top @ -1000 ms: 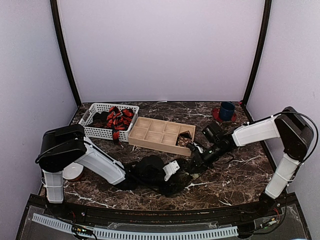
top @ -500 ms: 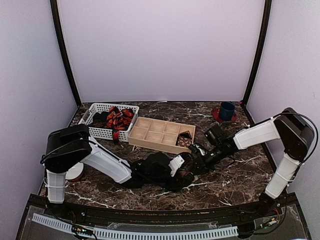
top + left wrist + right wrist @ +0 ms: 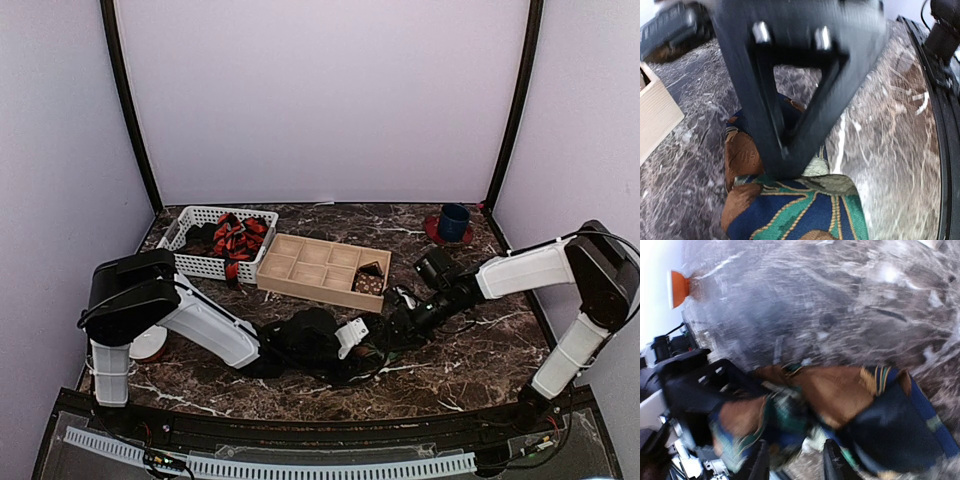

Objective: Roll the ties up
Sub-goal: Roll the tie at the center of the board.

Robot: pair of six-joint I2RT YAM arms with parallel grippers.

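Left gripper (image 3: pixel 785 162) has its tips pinched together on the brown, green and navy woven necktie (image 3: pixel 795 210), which lies bunched front-centre on the dark marble tabletop (image 3: pixel 480 350). Right gripper (image 3: pixel 796 464) sits just beside it with fingers apart; the view is blurred, so contact is unclear. The risk: held by one pinch only, the roll may spring loose.

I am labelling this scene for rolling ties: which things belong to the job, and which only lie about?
For the job: patterned tie; red-and-black ties in the white basket; wooden tray with one rolled tie.
Lying about: blue cup; red saucer under it.
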